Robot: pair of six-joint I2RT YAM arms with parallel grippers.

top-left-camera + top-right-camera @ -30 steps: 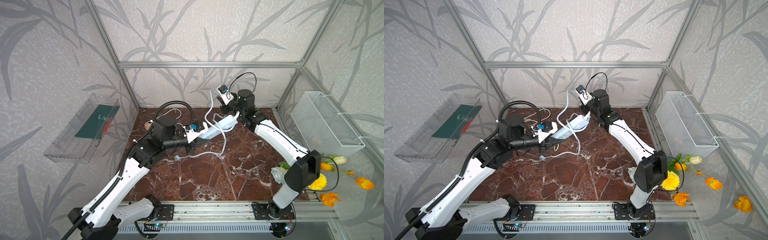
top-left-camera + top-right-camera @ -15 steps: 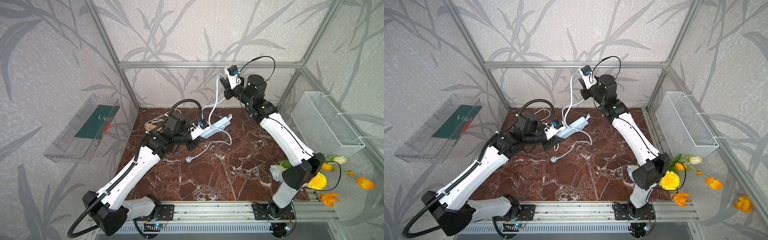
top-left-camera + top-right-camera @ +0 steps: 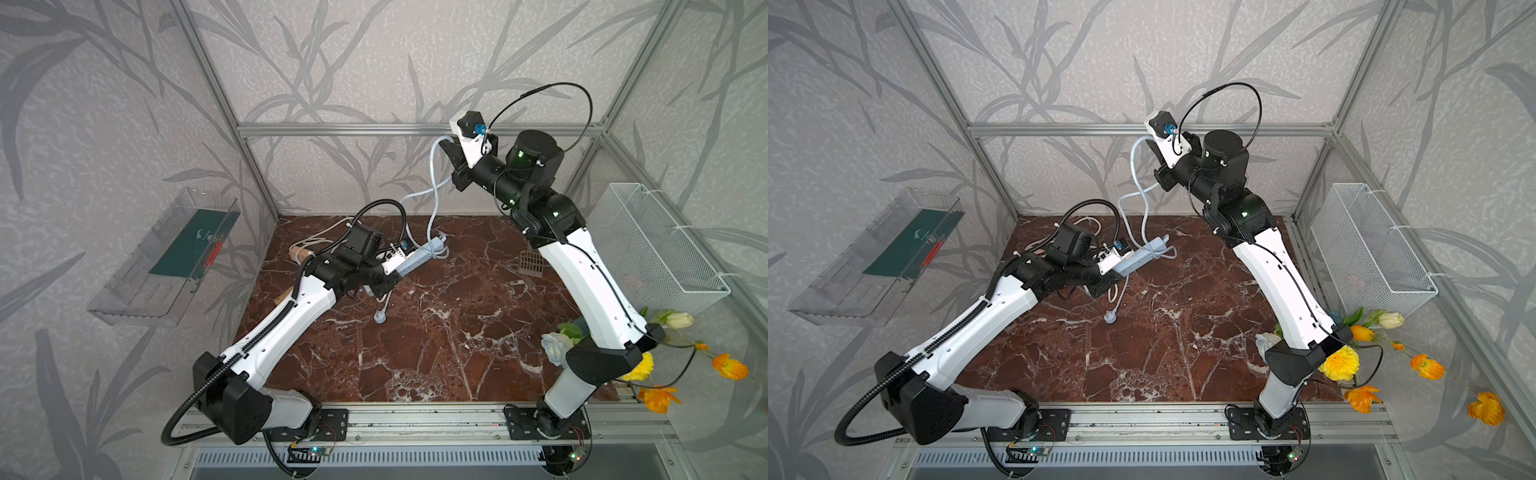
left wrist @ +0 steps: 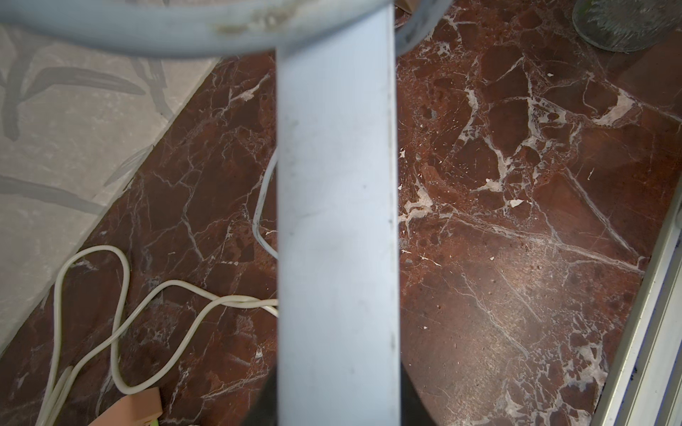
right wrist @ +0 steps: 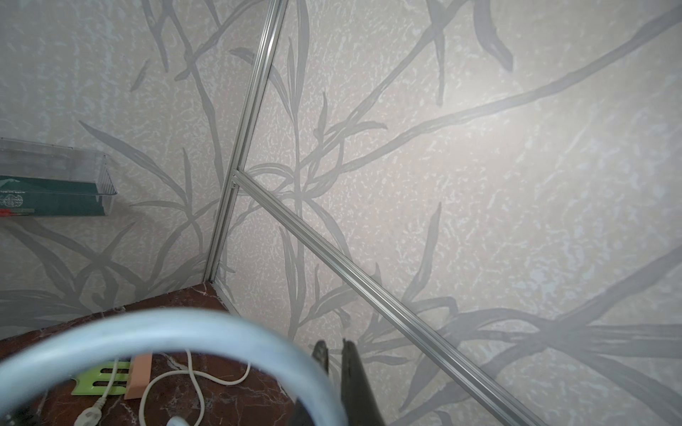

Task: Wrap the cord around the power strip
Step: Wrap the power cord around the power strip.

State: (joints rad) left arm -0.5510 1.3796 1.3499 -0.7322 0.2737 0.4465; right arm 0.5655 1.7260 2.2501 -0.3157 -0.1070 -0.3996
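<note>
Power strip (image 3: 415, 257) clamped at one end by the left gripper (image 3: 387, 275) over the marble table (image 3: 457, 332); high above the strip, the right gripper (image 3: 448, 151) pinches its pale cord (image 3: 432, 199). Top views alone show the plug (image 3: 380, 319) lying near the strip; only the right wrist view shows a green slotted piece (image 5: 99, 380). Left of the strip, a clear wall bin (image 3: 124, 299) holds a green packet (image 3: 193, 245).

Power strip (image 3: 415, 259) is up over the back-left part of the worktop (image 3: 415, 357). Its cord (image 3: 433, 195) loops up toward the back edge, and the plug (image 3: 380, 319) lies just in front of the strip. Spare cable (image 4: 243, 300) is in the back left corner, the grate (image 3: 531, 264) is near the right edge, and the flowers (image 3: 642, 368) are at the front right corner.
</note>
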